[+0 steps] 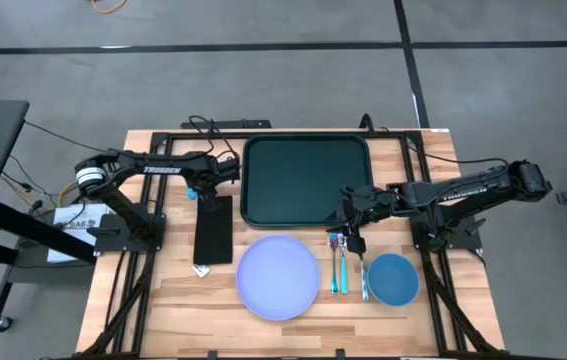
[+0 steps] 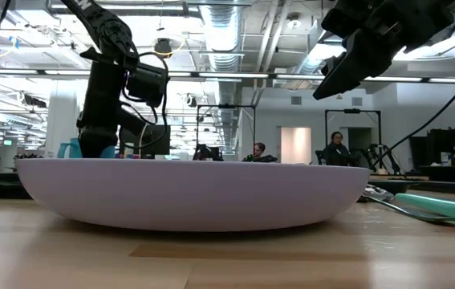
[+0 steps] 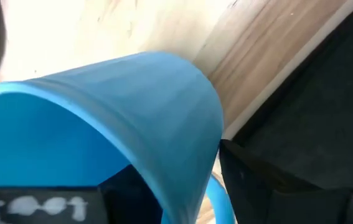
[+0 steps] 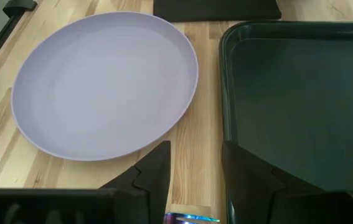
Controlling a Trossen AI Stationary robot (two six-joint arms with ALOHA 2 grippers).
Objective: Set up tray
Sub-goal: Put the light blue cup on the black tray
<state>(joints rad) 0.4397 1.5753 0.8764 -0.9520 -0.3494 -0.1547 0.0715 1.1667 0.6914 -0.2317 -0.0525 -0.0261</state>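
The dark green tray [image 1: 306, 180] lies at the table's far middle and also shows in the right wrist view [image 4: 301, 93]. Nearer are a lavender plate [image 1: 278, 277], a blue bowl [image 1: 393, 279] and teal-handled cutlery [image 1: 339, 268]. My left gripper [image 1: 197, 190] is left of the tray, at the far end of a flat black rectangle [image 1: 213, 230], part open at a blue cup [image 3: 101, 118]. My right gripper [image 1: 351, 228] hangs open over the wood between tray, plate and cutlery, with nothing between its fingers [image 4: 157, 168]. My left gripper has not yet gripped the blue cup by its wall at the rim [image 3: 192, 180]. One finger is inside the cup and the other finger [image 3: 276, 180] is outside it. The fingers slant steeply down from above. I cannot tell whether the cup stands on the table.
Black frame rails run along the table's far and side edges [image 1: 203, 135]. Bare wood shows left of the black rectangle and at the near left corner [image 1: 153, 310]. The bowl and cutlery crowd the near right.
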